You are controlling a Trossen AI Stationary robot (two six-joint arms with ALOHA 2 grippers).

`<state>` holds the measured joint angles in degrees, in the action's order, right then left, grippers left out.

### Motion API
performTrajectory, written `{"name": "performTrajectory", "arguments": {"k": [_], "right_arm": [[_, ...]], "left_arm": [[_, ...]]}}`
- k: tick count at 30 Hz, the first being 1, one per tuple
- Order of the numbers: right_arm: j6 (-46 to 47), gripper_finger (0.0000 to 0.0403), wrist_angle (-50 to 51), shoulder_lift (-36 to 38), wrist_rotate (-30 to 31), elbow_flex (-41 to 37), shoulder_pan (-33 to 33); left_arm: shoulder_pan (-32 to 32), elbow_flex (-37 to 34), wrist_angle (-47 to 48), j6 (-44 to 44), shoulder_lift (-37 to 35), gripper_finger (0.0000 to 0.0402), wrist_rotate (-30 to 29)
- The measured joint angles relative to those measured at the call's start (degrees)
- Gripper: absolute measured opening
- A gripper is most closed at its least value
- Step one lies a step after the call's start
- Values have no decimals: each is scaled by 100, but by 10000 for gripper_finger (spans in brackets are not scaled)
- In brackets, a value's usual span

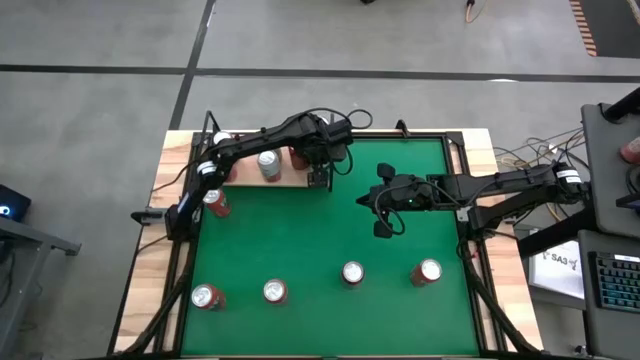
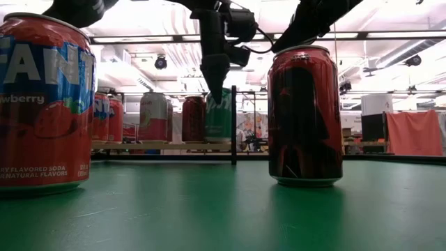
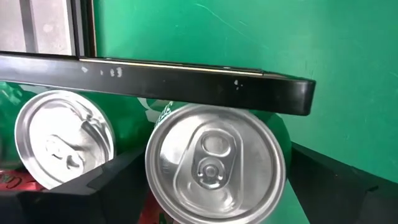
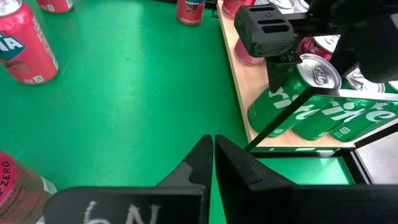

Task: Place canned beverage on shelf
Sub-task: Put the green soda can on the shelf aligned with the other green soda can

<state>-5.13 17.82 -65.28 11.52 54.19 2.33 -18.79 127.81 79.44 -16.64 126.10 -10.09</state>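
The shelf (image 1: 285, 183), a pale wood panel with black upright rods, lies at the table's far left. A green canned beverage (image 4: 289, 102) stands upright at the shelf's right end. My left gripper (image 1: 318, 178) reaches down over it, one finger on each side of its silver top (image 3: 217, 165). My right gripper (image 1: 383, 222) hangs shut over the middle of the green table, clear of every can; its fingers meet in the right wrist view (image 4: 213, 148). My left gripper has the green can's upper side wall (image 4: 293, 82) between its two fingers, which come steeply from above. One finger (image 4: 278, 73) runs down along the can's side. The can is upright with its base at the shelf's wood panel (image 4: 245, 78); I see no gap beneath it.
More cans stand on the shelf, among them a silver-topped one (image 1: 268, 163) and a red one (image 1: 298, 155). A red can (image 1: 215, 203) stands near the shelf's left end. Several cans stand along the near part (image 1: 352, 272). The shelf's black top rail (image 3: 186, 84) crosses just above the green can.
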Motion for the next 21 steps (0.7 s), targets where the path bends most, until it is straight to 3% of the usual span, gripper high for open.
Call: {"name": "performTrajectory", "arguments": {"k": [21], "right_arm": [[2, 9, 2, 0, -1, -11, 2]], "left_arm": [[-23, -2, -9, -116, 2, 328, 13]]}}
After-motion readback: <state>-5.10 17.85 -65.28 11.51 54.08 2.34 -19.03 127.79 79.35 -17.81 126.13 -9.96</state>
